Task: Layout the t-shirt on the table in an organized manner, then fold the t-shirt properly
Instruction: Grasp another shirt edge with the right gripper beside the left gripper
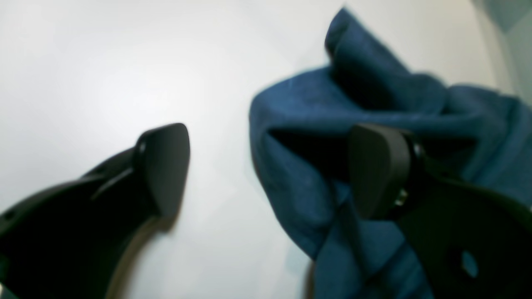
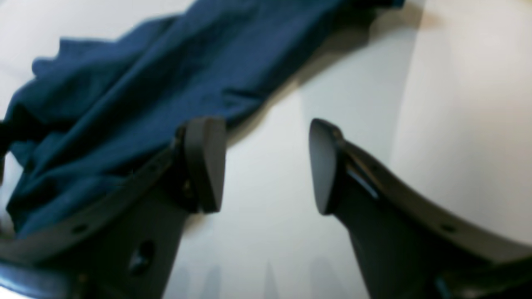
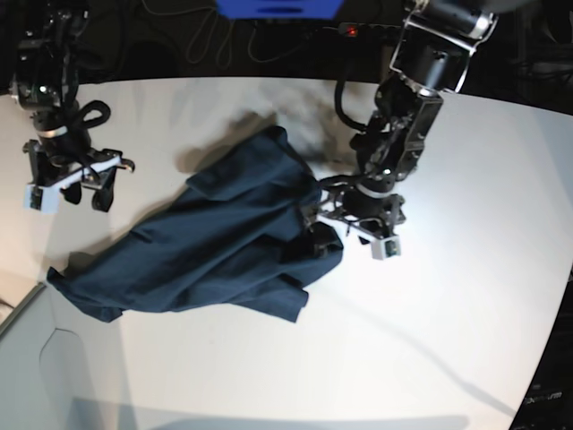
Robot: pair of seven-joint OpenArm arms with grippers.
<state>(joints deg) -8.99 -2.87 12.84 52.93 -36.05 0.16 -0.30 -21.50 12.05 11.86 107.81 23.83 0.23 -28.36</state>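
The dark navy t-shirt lies crumpled in a diagonal band across the white table. My left gripper hovers at the shirt's right edge. In the left wrist view the left gripper is open wide, one finger over bare table and the other finger in front of a raised fold of the t-shirt. My right gripper stands apart from the cloth at the far left. In its wrist view the right gripper is open over bare table, the t-shirt lying beside its left finger.
A pale grey box corner sits at the lower left, touching the shirt's end. Cables and a blue object lie beyond the table's back edge. The table's curved edge runs down the right side.
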